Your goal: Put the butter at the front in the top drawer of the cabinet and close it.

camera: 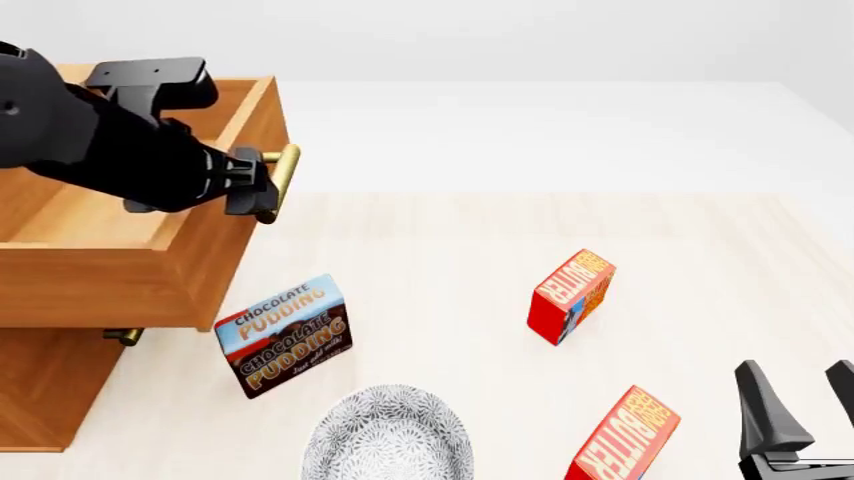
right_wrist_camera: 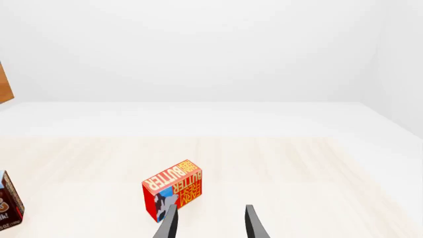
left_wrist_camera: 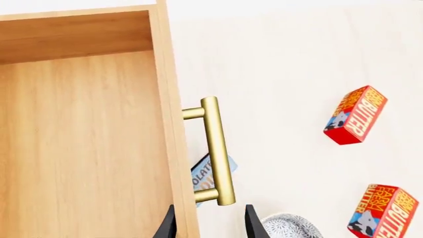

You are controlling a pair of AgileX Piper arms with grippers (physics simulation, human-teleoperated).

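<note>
The top drawer [camera: 134, 240] of the cabinet [camera: 40, 390] is seen pulled out at the left of the front view, with its wooden inside bare. The left gripper [camera: 254, 185] is held at the brass handle [camera: 278, 180] of this drawer. In the left wrist view the two dark fingertips [left_wrist_camera: 253, 223] are seen apart, one on each side of the drawer front, just below the handle's lower end; no contact with the handle can be confirmed.

Two look-alike red cartons are found on the pale table [camera: 441, 230]. The butter [camera: 625, 440] at the front lies at about 5 o'clock in the front view, tilted, near the lower edge. The other butter carton [camera: 571, 295] stands farther back, at about 3 o'clock from the centre. The farther of the two is seen in the right wrist view.

The right gripper [camera: 801, 410] is seen at the lower right corner, at 3 o'clock of the front butter and apart from it. Its fingers are spread and nothing is held between them.

A Chocolate Pudding box [camera: 283, 335] stands below the drawer's corner, and a patterned grey bowl [camera: 387, 435] is placed at 6 o'clock.
</note>
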